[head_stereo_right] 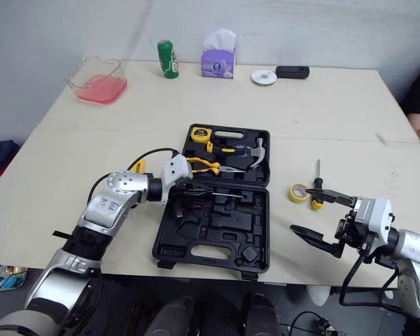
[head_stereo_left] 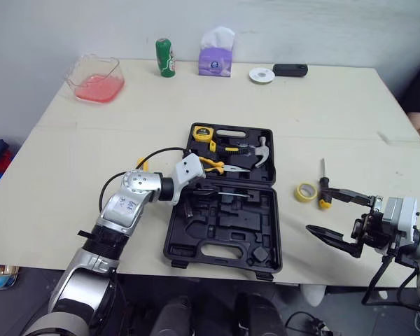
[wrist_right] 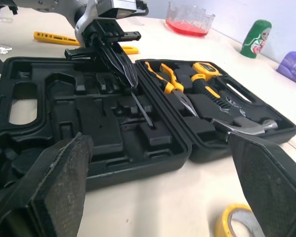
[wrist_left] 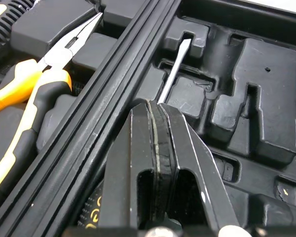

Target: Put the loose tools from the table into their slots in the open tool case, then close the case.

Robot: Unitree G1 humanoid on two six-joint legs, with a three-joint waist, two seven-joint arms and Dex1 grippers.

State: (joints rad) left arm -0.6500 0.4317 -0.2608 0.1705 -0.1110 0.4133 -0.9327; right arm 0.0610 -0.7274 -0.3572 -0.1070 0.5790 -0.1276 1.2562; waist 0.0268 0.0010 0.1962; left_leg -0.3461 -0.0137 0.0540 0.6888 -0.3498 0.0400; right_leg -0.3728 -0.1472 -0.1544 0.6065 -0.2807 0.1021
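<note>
Head looks down; close wrist views share tool case (wrist_right: 108,133).

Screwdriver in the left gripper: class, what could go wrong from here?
The left gripper pinches the screwdriver by its thin shaft, so it may twist and miss its slot in the case. The tape roll and second screwdriver lie loose near the open right gripper, which might knock them.

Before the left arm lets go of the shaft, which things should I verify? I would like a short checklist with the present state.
1. Left gripper shut on metal shaft: ok.
2. Shaft tip inside a slot of the case: ok.
3. Shaft fully seated: cannot tell.
4. Right gripper open, apart from case: ok.
5. Table free of loose tools: not ok; screwdriver and tape roll lie there.
</note>
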